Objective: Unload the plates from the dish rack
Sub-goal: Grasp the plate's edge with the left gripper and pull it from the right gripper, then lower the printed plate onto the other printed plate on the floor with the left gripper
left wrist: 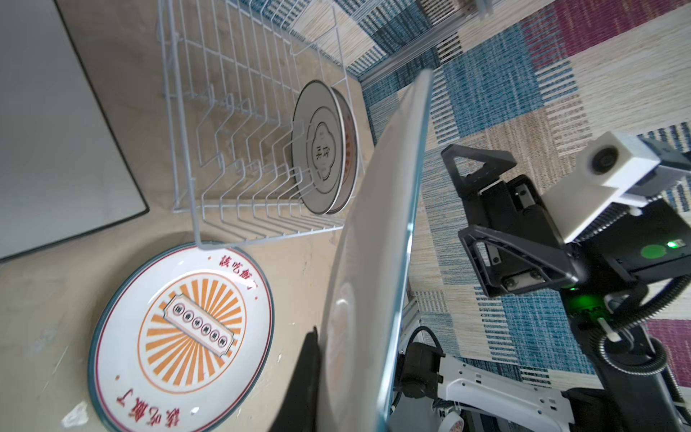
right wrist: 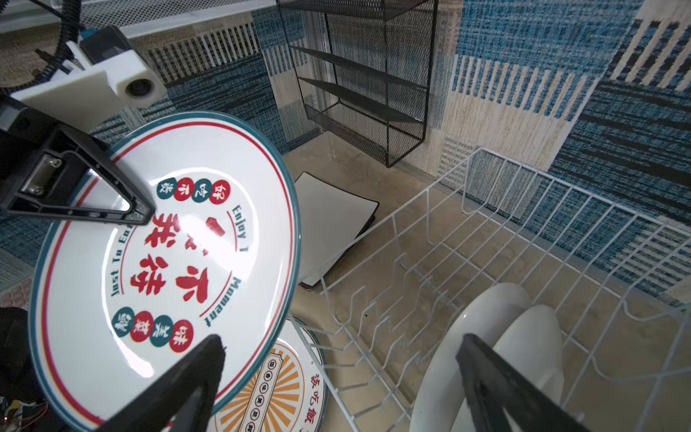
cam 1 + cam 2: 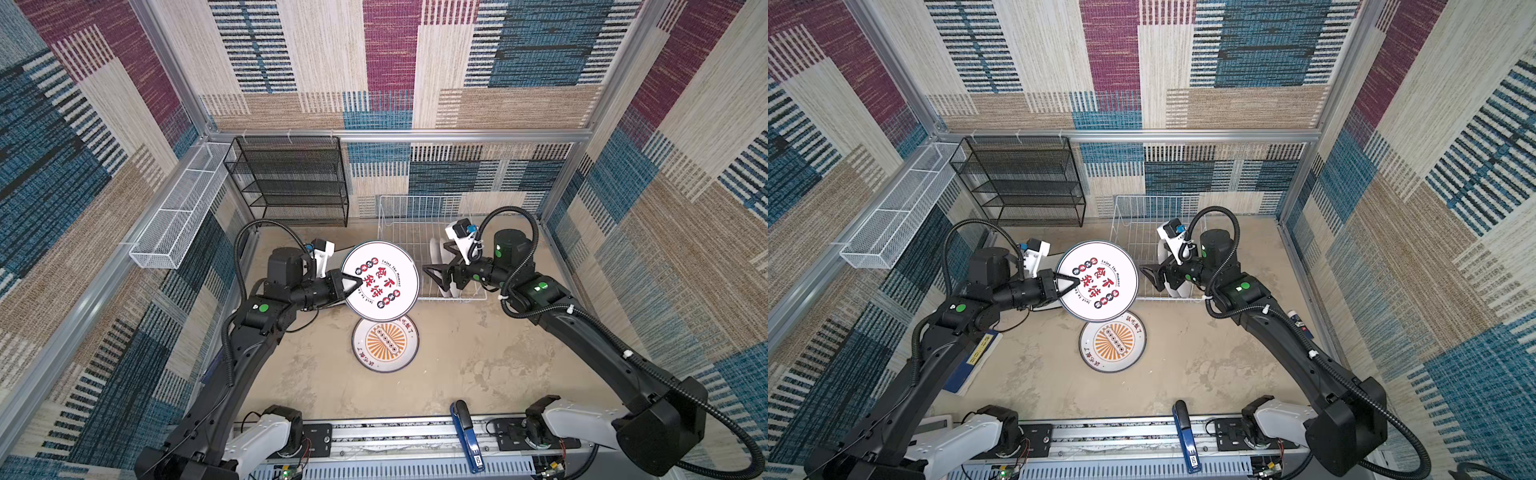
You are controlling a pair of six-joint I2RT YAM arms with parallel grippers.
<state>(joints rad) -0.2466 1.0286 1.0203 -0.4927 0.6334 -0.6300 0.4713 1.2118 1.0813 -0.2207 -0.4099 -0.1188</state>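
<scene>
My left gripper (image 3: 355,283) (image 3: 1073,283) is shut on the rim of a round plate with red-black characters (image 3: 380,280) (image 2: 168,262). It holds the plate tilted above the table, left of the dish rack (image 3: 415,224) (image 1: 224,112). In the left wrist view this plate (image 1: 374,262) shows edge-on. My right gripper (image 3: 436,277) (image 2: 340,346) is open and empty, above the rack. Two round plates (image 2: 486,336) (image 1: 321,149) stand upright in the rack. An orange sunburst plate (image 3: 385,343) (image 1: 183,329) lies flat on the table.
Square white plates with black edges (image 2: 332,224) (image 1: 48,131) lie stacked on the table under my left arm. A black mesh shelf (image 3: 291,178) stands at the back, and a long white mesh basket (image 3: 178,212) hangs on the left wall. A blue tool (image 3: 467,440) sits at the front rail.
</scene>
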